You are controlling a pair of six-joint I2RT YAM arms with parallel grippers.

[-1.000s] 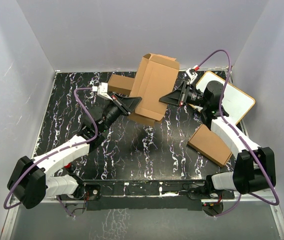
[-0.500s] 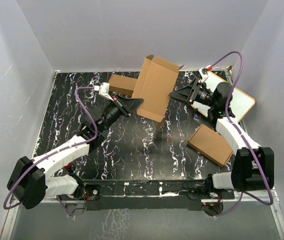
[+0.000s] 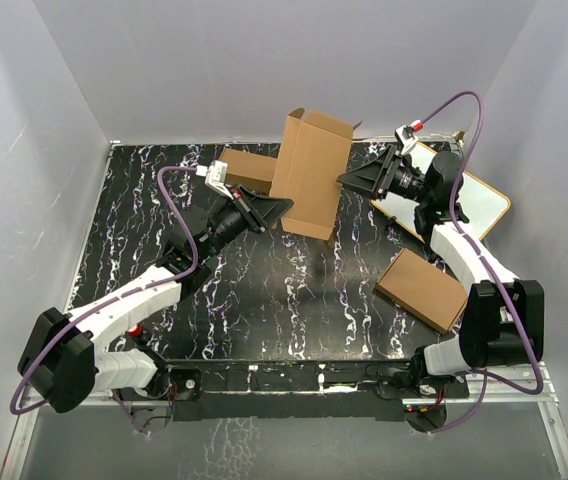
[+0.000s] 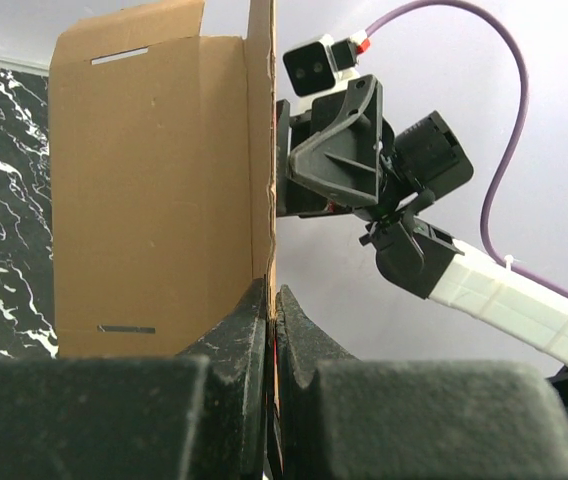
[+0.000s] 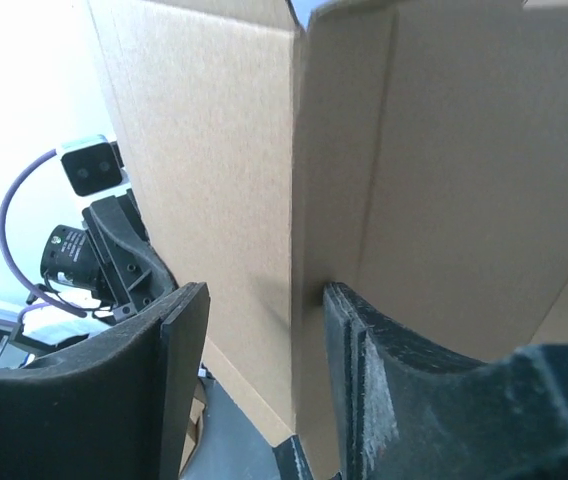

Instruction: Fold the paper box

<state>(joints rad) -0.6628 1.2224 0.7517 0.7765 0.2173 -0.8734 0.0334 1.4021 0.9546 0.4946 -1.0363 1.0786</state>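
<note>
The paper box (image 3: 309, 172) is a brown cardboard mailer with flaps and slots, held upright in the air above the back of the table. My left gripper (image 3: 284, 205) is shut on its lower left edge; in the left wrist view the jaws (image 4: 272, 300) pinch a thin cardboard wall (image 4: 154, 200). My right gripper (image 3: 343, 181) is at the box's right edge. In the right wrist view (image 5: 264, 300) its jaws straddle a folded corner of the box (image 5: 444, 150). The right finger (image 5: 384, 380) touches the cardboard and the left finger (image 5: 164, 370) stands apart.
A smaller brown carton (image 3: 242, 167) lies behind the held box. A flat brown carton (image 3: 422, 290) lies on the black marbled table (image 3: 264, 300) at the right. A white board with a wooden rim (image 3: 474, 205) sits at the back right. Grey walls enclose the table.
The box has turned from tilted to more upright and shifted back. My right gripper moved back and slightly left with it; my left gripper shifted a little, still clamped.
</note>
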